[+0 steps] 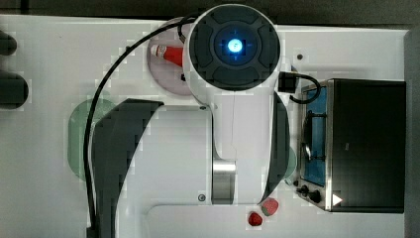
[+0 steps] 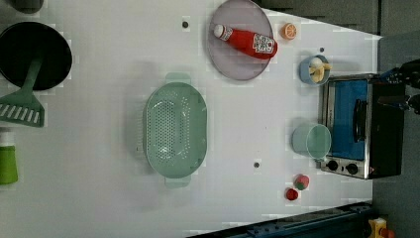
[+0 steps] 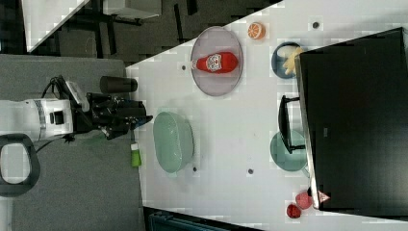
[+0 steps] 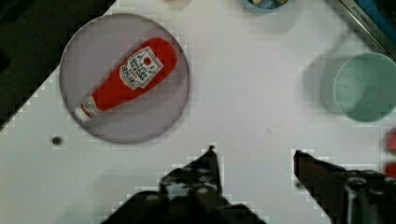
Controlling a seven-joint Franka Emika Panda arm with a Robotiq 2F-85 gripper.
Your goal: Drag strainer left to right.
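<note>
The strainer (image 2: 176,130), a pale green oval colander with a dotted basin, rests on the white table (image 2: 99,198) near its middle. In the top view the arm covers most of the strainer (image 1: 78,139), leaving its left end showing. In the right view the strainer (image 3: 173,142) lies just to the right of my gripper (image 3: 144,118), which hangs off the table level and apart from the rim. The wrist view has my gripper (image 4: 254,156) open over bare table, its two dark fingers (image 4: 208,163) spread wide with nothing between them.
A grey plate (image 2: 233,62) holds a ketchup bottle (image 2: 247,42). An orange slice (image 2: 289,30), a blue bowl (image 2: 314,69), a solid mint bowl (image 2: 311,141), a toaster oven (image 2: 361,129) and strawberries (image 2: 301,182) crowd the left view's right. A black pan (image 2: 29,49), spatula and green bottle (image 2: 7,163) stand at the left view's left.
</note>
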